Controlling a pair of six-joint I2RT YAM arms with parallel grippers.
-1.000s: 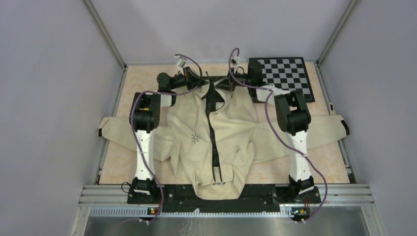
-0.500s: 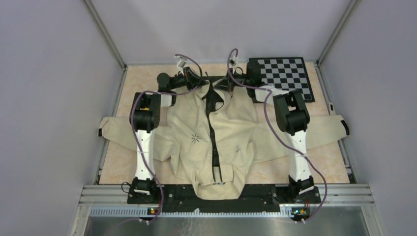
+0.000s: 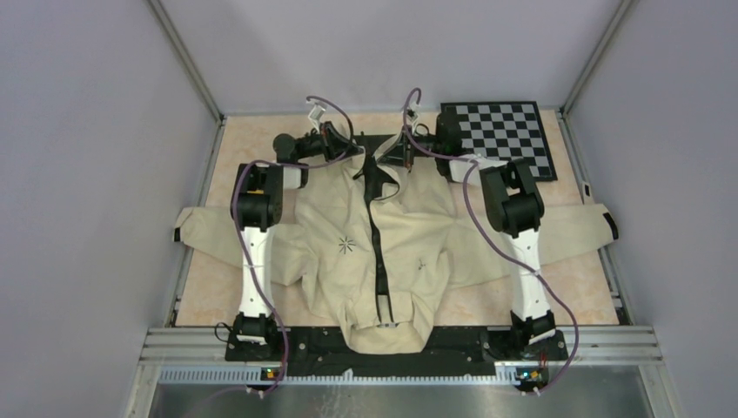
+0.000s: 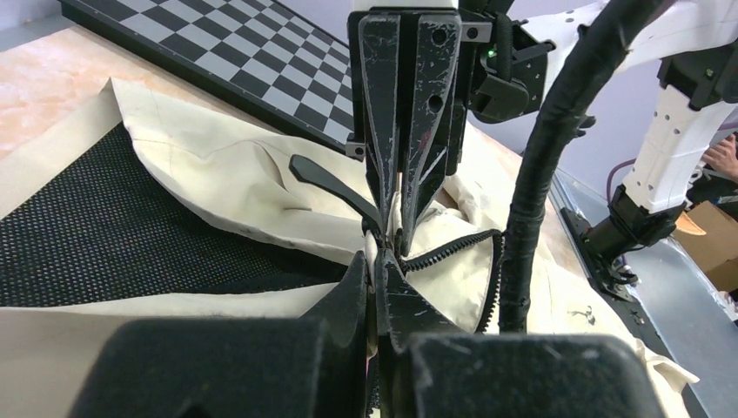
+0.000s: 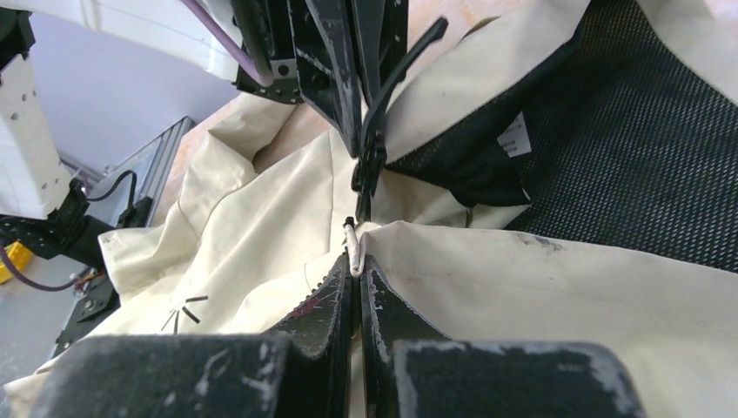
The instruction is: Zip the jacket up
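**Jacket** [image 3: 409, 226]: cream, long-sleeved, spread front-up on the counter [image 3: 252, 135] between the two arms. The collar end lies toward the arm bases and the hem end toward the far wall. The sleeves reach out to either side, their dark cuffs at the counter's side edges. A small black starburst logo [image 3: 346, 245] sits on the panel nearer the left arm.

**Zipper** [image 3: 376, 235]: black, running down the middle of the front. At the far end the two front edges fall apart and black mesh lining [image 4: 104, 226] shows.

**Left pincer** [image 4: 376, 266]: at the far hem, fingers pressed together, pinching a cream front edge of the jacket just beside the zipper teeth [image 4: 448, 248].

**Right pincer** [image 5: 355, 266]: also at the far hem, fingers pressed together on the opposite cream edge. Its tips face the left pincer's and sit just beside them.

**Pull tab** [image 4: 326, 178]: black, sticking out from the spot where the two pincers meet.

**Checkerboard** [image 3: 505, 135]: black and white, flat on the counter's far right corner, beyond the right arm's wrist.

**Cables** [image 3: 487, 235]: purple, looping along each arm.
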